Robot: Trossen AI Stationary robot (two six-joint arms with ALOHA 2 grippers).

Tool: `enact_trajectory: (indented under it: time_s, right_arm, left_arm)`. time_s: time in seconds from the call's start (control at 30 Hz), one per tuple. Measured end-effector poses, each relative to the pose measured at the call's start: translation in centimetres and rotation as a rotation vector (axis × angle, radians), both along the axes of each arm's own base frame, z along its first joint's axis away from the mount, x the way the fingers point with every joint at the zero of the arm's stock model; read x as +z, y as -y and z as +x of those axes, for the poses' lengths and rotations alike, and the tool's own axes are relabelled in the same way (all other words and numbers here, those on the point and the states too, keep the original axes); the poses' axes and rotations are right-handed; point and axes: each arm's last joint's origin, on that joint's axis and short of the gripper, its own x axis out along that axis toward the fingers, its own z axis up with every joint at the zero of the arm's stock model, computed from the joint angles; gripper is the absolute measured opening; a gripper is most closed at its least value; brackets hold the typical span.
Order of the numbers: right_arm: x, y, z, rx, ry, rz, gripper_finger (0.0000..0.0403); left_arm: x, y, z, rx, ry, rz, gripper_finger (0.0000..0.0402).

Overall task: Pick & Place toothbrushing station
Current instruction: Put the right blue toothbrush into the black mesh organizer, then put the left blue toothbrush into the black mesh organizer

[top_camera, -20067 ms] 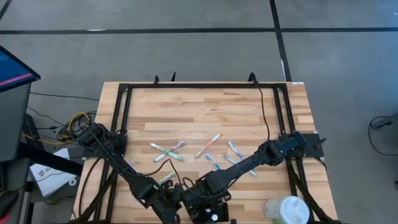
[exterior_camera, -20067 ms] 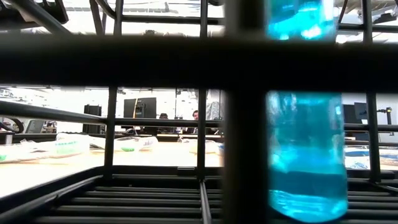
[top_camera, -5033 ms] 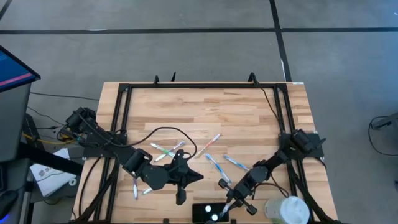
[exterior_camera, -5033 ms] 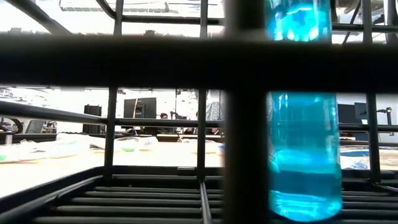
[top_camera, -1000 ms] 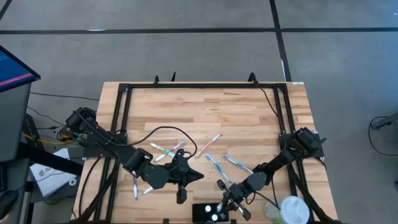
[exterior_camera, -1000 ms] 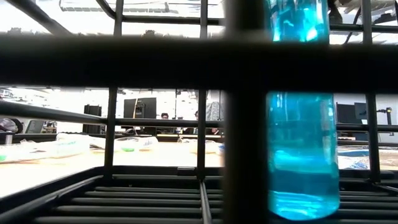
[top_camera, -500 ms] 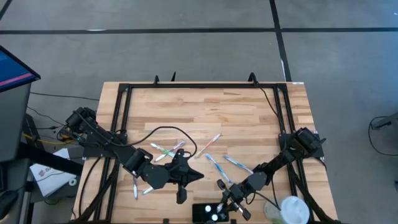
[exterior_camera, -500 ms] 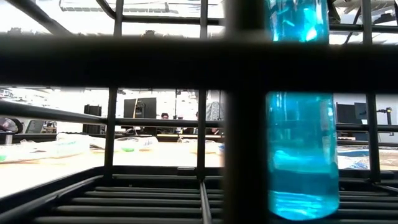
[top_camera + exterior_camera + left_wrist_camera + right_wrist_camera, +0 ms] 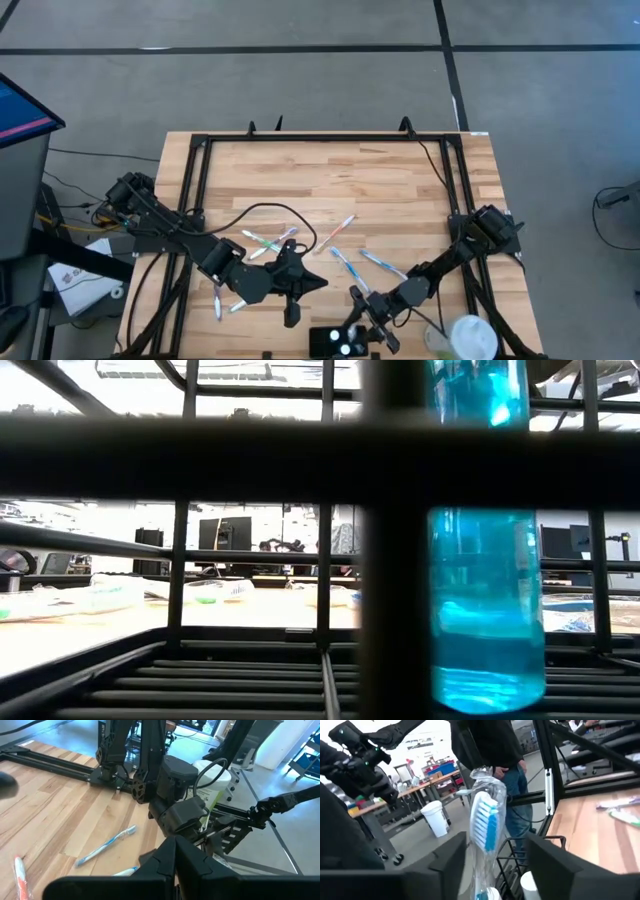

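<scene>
1. Now, over at the bench's near edge, the right gripper [image 9: 366, 322] sits just beside the small black rectangular toothbrushing station [image 9: 338, 342], which stands at the middle of that edge.
2. Its jaws are spread apart, and a blue-and-white plastic-wrapped toothbrush [image 9: 485, 832] stands upright between the two dark fingers [image 9: 547, 865], head up; whether they touch it I cannot tell.
3. From table height, a clear bottle of blue liquid stands upright behind the station's black bars.
4. Meanwhile the left gripper [image 9: 290, 318] is held above the pale wooden bench [image 9: 330, 180] to the left of the station, jaws closed tight with nothing in them.
5. Several loose toothbrushes [image 9: 347, 265] lie scattered mid-bench, and a white round cup-like container [image 9: 468, 337] sits at the near right corner.
6. A person in dark top and jeans [image 9: 502, 757] stands beyond the bench.
</scene>
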Motion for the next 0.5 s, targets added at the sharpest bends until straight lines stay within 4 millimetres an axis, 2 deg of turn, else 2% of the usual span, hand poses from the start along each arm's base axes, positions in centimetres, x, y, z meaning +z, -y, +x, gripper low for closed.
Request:
enact_trajectory:
  time_s: [0.2, 0.5]
  right_arm:
    - [0.0, 0.0, 0.0, 0.004, -0.031, 0.049, 0.0267]
    - [-0.26, 0.07, 0.07, 0.006, -0.1, 0.106, 0.0286]
  left_arm:
    - [0.0, 0.0, 0.0, -0.001, 0.0, 0.0, 0.0]
    - [0.0, 0.01, 0.0, -0.004, -0.001, -0.001, 0.0]
